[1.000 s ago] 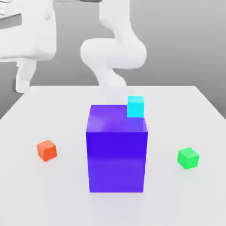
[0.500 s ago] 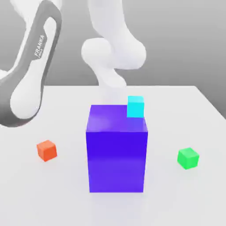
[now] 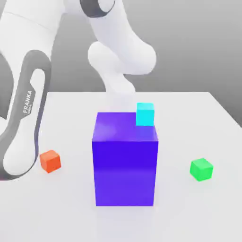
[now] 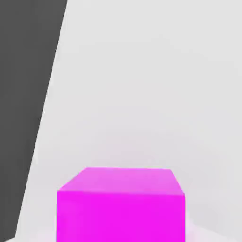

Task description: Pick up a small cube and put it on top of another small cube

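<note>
Fingers closed, with a magenta cube held between them. From the hand view, the magenta cube [image 4: 121, 203] is held close in front of the camera over the pale tabletop [image 4: 142, 94], its top face and one side showing, with a dark band running along one edge of the surface.

Over to the exterior view: the white arm [image 3: 26, 108] sweeps down on the exterior view's left, its grey-trimmed link hanging low just beside the small orange-red cube [image 3: 50, 160], which rests on the tabletop. Dead centre stands the big purple-blue block [image 3: 125, 158], tall and glossy. A small cyan cube [image 3: 145, 114] shows at its far right top corner; whether it rests on the block or behind it cannot be told.

And the small bright green cube [image 3: 201, 168]? It sits alone on the tabletop at the exterior view's right, well apart from the block and far from the arm, flat on its base, untouched.
</note>
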Robot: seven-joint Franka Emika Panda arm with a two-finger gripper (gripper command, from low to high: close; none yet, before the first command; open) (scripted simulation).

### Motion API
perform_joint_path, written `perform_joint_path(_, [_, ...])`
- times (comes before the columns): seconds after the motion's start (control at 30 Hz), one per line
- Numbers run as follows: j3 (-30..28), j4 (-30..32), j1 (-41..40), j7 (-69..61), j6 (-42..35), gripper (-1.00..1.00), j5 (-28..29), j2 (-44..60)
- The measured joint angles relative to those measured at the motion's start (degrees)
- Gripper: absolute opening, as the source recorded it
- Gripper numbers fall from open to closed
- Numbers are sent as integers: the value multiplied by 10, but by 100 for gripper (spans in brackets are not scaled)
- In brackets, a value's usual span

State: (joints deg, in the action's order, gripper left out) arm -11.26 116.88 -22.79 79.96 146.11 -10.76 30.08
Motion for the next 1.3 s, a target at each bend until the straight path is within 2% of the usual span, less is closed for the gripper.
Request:
perform_joint_path(0.5, [235, 240, 158, -213, 34, -100, -27, -225])
perform_joint_path(0.73, [347, 381, 377, -346, 56, -100, -31, -346])
perform_joint_path(0.87, [396, 450, 425, -382, 85, -100, 9, -383])
perform_joint_path(1.1, [408, 455, 397, -307, 165, -100, 127, -300])
perform_joint_path(1.2, [380, 454, 408, -252, 202, -100, 205, -254])
perform_joint_path(1.23, [373, 453, 411, -242, 208, 100, 219, -246])
perform_joint_path(1.3, [374, 453, 411, -242, 208, 100, 219, -246])
